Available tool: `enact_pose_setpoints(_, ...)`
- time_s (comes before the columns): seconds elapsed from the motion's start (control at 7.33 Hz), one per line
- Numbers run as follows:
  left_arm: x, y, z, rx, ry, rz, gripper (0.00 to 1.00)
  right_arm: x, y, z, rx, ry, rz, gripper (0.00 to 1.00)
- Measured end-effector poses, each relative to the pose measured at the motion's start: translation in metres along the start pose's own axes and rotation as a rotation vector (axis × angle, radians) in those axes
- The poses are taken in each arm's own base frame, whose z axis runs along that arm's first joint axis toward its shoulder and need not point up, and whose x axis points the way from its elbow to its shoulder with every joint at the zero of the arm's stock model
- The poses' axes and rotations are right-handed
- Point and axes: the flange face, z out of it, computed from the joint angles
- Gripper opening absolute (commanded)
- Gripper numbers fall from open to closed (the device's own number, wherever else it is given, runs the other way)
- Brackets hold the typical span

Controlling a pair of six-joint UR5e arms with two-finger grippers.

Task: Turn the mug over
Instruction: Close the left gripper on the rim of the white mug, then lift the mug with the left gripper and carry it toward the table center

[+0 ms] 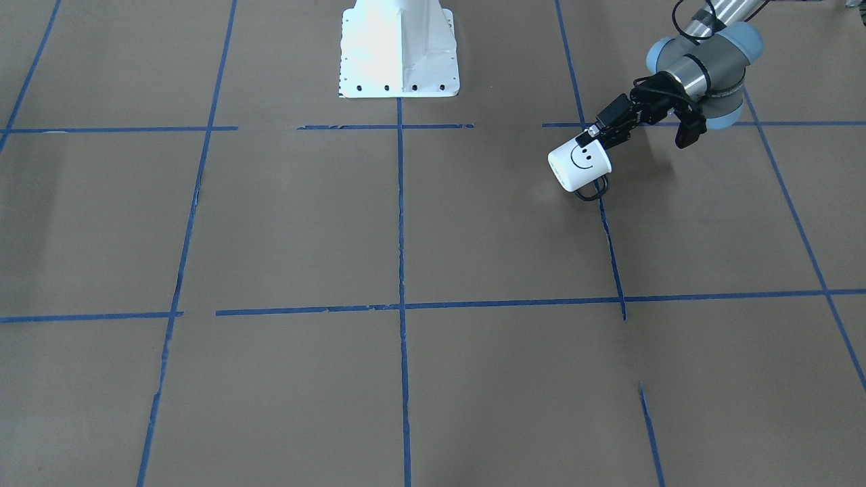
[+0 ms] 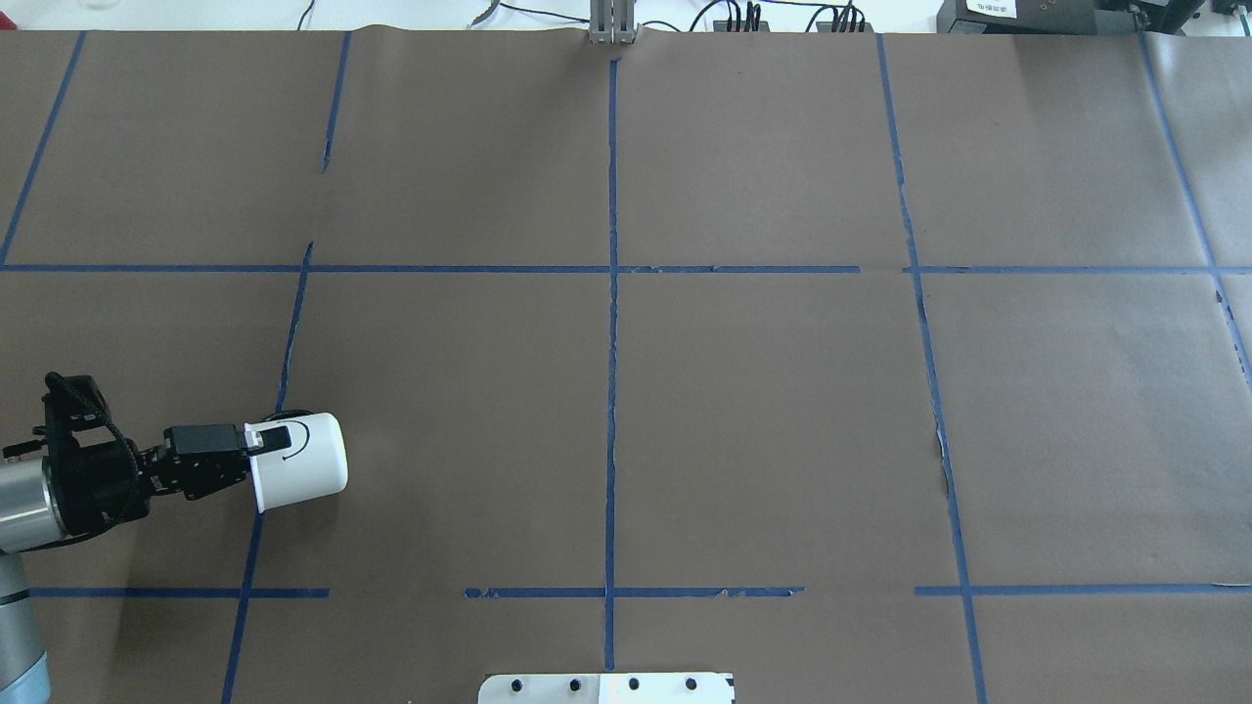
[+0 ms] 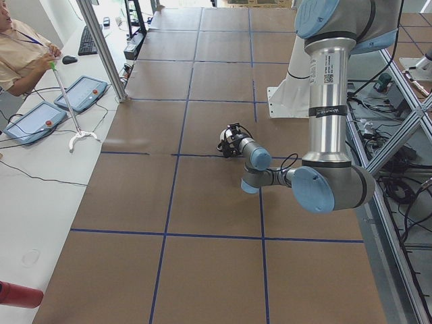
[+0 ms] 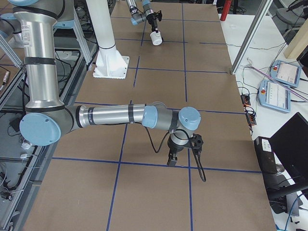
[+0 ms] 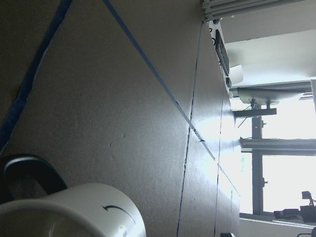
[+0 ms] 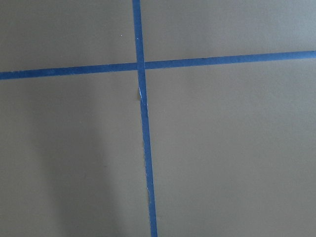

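Left gripper clamped on the rim of the mug, which lies sideways at 8 o'clock on the desk; right gripper is empty, can't tell whether it's open or closed.

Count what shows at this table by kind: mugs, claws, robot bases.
Mugs: 1 (mug)
Claws: 2 (left claw, right claw)
Robot bases: 1 (white base)
Total: 4
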Motion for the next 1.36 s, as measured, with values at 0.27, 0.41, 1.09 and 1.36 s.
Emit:
enact_pose_setpoints(0.27,0.003,0.004,0.004,-0.043,0.005,-0.002,0.0,0.0,0.0,0.0,0.0,0.0,0.0,1.0)
enact_pose_setpoints(0.41,0.006,0.005,0.005,-0.045,0.011,0.0,0.0,0.0,0.0,0.0,0.0,0.0,0.0,1.0)
enact_pose_setpoints(1.09,0.07,-0.014,0.06,-0.066,-0.359,-0.03,0.0,0.0,0.0,0.0,0.0,0.0,0.0,1.0)
enact_pose_setpoints(1.36,0.124,-0.023,0.157,-0.005,-0.567,-0.079,0.0,0.0,0.0,0.0,0.0,0.0,0.0,1.0)
